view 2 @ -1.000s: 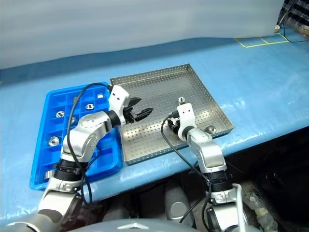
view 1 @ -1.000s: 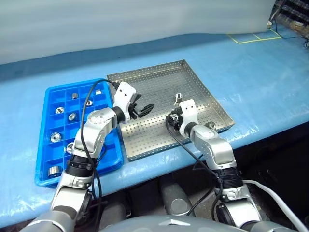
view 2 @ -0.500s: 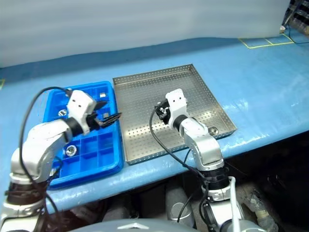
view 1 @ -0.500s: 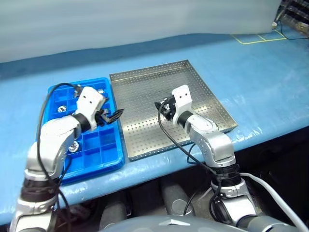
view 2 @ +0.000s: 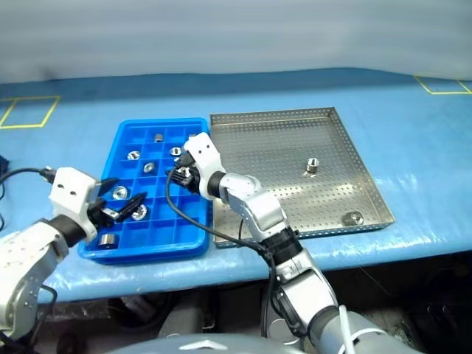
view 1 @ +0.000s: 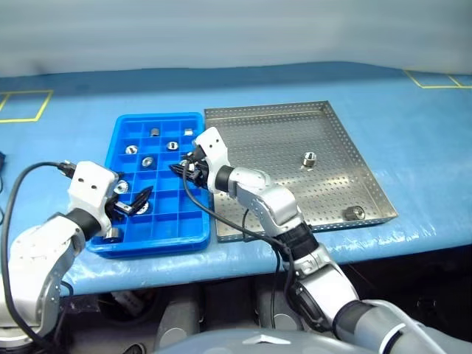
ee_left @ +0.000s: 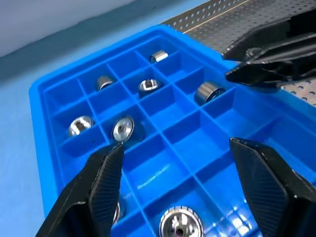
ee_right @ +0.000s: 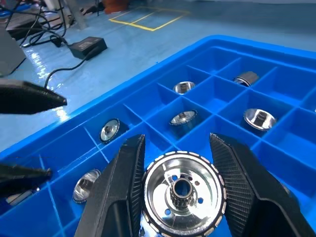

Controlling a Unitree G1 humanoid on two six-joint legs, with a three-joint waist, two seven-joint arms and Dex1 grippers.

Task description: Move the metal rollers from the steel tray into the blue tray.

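Now the right gripper point(view 1: 183, 169) reaches across from the steel tray point(view 1: 258, 140) to hang over the right-hand columns of the blue tray point(view 1: 158, 240), and its jaws are pinched on a shiny flanged roller point(ee_right: 181, 186) with a dark centre hub, seen up close in the right wrist view. Over at about eight o'clock from it, the left gripper point(view 1: 131, 204) sits above the near left part of the blue tray with its jaws spread wide and nothing between them.

Several metal rollers point(view 1: 147, 161) already lie in separate compartments of the blue tray, mostly in the far and left cells. Two more remain on the steel tray's perforated floor: a small upright cylinder point(view 1: 310, 158) near the middle right, and a ring-like piece point(view 1: 353, 213) at roughly five o'clock from it, close to the near right corner.
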